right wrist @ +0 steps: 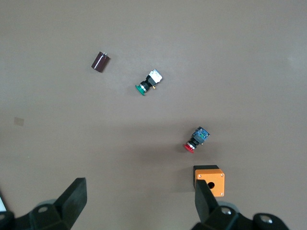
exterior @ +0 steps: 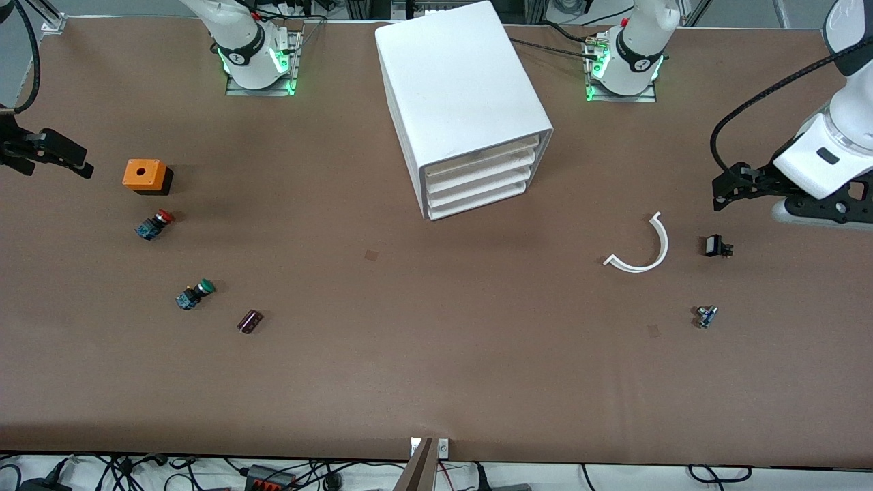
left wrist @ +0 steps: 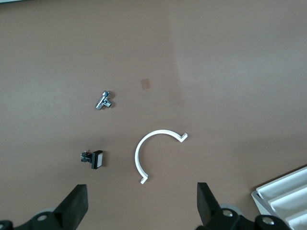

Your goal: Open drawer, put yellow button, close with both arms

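Observation:
The white cabinet stands at the table's middle, near the arms' bases. Its top drawer sits flush with the three below it, shut. A corner of the drawer fronts shows in the left wrist view. The yellow button is on the table near my right gripper. My left gripper hangs open and empty above the table at the left arm's end; it also shows in the left wrist view. My right gripper hangs open and empty at the right arm's end, beside the yellow button; it also shows in the right wrist view.
At the right arm's end lie a red-capped button, a green-capped button and a dark cylinder. At the left arm's end lie a white curved strip, a small black part and a small metal part.

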Motion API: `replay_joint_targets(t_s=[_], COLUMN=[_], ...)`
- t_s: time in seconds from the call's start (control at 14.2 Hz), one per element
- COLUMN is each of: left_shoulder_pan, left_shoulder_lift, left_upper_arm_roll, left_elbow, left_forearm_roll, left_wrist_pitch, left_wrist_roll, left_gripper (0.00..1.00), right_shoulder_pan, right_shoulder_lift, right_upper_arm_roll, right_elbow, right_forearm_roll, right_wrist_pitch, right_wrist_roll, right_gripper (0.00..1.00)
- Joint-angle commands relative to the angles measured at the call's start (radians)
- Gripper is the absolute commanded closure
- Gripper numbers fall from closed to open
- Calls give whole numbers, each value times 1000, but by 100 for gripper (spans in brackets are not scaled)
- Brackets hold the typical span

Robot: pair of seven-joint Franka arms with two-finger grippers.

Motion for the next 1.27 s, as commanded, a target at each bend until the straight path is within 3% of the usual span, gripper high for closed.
replay_joint_targets(t_s=[0.0, 0.21, 0.56, 1.2], left_shoulder_pan=[-26, -17, -12, -12], left_shoulder_lift=[-63, -105, -102, -99], left_upper_arm_roll=[41, 38, 29, 27], left_elbow=[-89, -158, -121, -104], left_forearm_roll=[-17, -42, -57, -54], left_wrist_pitch=[44, 45, -25, -39], left_wrist_roll=[87, 82, 80, 80], left_gripper=[0, 0, 0, 0], right_shoulder_pan=[0, -2, 0, -2], right_shoulder_lift=[-16, -16, -16, -16], right_upper_arm_roll=[8, 8, 8, 8], right_elbow=[-14, -14, -14, -14], right_forearm_roll=[-16, -16, -16, -16], right_wrist_pitch=[-4, -4, -3, -4], right_wrist_roll=[0, -1, -4, -10], right_gripper=[0, 0, 0, 0])
